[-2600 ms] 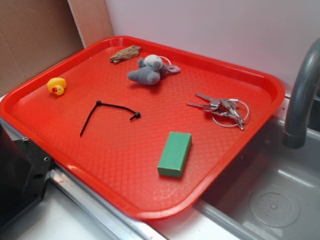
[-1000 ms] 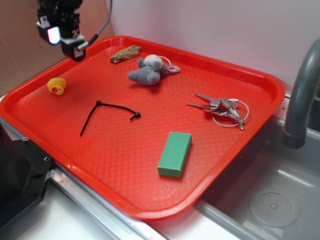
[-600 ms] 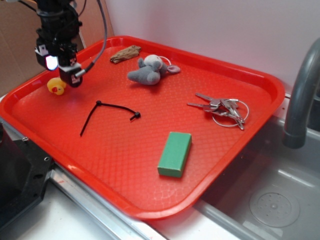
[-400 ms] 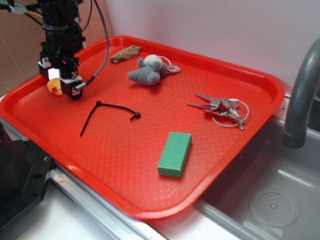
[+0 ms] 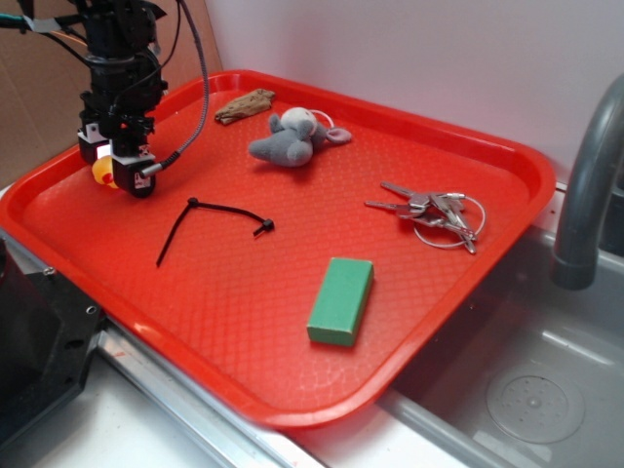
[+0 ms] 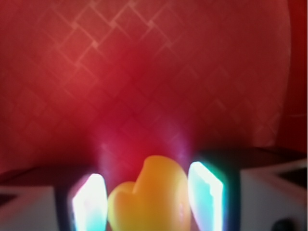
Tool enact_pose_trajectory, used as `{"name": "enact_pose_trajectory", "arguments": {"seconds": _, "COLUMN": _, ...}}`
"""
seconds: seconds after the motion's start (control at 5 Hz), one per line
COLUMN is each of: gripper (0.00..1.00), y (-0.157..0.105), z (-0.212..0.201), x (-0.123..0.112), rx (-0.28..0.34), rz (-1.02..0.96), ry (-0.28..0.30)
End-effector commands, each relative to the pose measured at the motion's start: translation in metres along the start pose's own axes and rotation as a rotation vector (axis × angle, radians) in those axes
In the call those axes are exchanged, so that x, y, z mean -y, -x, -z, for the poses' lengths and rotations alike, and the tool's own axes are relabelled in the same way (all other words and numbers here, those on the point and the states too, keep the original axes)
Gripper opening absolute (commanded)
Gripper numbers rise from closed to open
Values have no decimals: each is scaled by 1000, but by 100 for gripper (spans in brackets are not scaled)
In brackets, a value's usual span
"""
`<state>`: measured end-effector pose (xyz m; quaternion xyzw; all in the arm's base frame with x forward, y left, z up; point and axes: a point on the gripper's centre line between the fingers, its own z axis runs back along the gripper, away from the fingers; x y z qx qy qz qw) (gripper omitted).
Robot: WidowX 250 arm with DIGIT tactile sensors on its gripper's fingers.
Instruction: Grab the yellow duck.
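Wrist view: the yellow duck (image 6: 149, 199) is seen between the glowing fingers (image 6: 206, 195) of the gripper (image 5: 119, 175), spread narrowly around it near the red tray (image 5: 292, 390) rim. If closed off-centre, the rounded toy could be squeezed out.

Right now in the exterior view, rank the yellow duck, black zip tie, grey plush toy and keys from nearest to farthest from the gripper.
1. yellow duck, at the gripper, tray's left edge.
2. black zip tie, just right of it.
3. grey plush toy, toward the back.
4. keys, far right side.
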<state>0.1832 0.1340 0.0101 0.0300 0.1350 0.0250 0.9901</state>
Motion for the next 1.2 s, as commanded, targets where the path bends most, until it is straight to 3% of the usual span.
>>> {"name": "enact_pose_trajectory", "arguments": {"seconds": 0.0, "gripper": 0, "y": 3, "z": -24, "x": -6, "rx": -29, "rz": -100, "ry": -69}}
{"name": "enact_pose_trajectory", "arguments": {"seconds": 0.2, "gripper": 0, "y": -10, "z": -82, "x": 10, "rx": 97, "rz": -257, "ry": -107}}
{"name": "enact_pose_trajectory", "arguments": {"seconds": 0.4, "gripper": 0, "y": 7, "z": -137, "x": 29, "rx": 265, "rz": -412, "ry": -12}}
{"name": "enact_pose_trajectory", "arguments": {"seconds": 0.6, "gripper": 0, "y": 44, "z": -182, "x": 53, "rx": 357, "rz": -352, "ry": 55}}
{"name": "enact_pose_trajectory", "arguments": {"seconds": 0.8, "gripper": 0, "y": 68, "z": -229, "x": 65, "rx": 363, "rz": -302, "ry": 91}}
{"name": "enact_pose_trajectory", "arguments": {"seconds": 1.0, "gripper": 0, "y": 77, "z": -264, "x": 69, "rx": 373, "rz": -294, "ry": 60}}
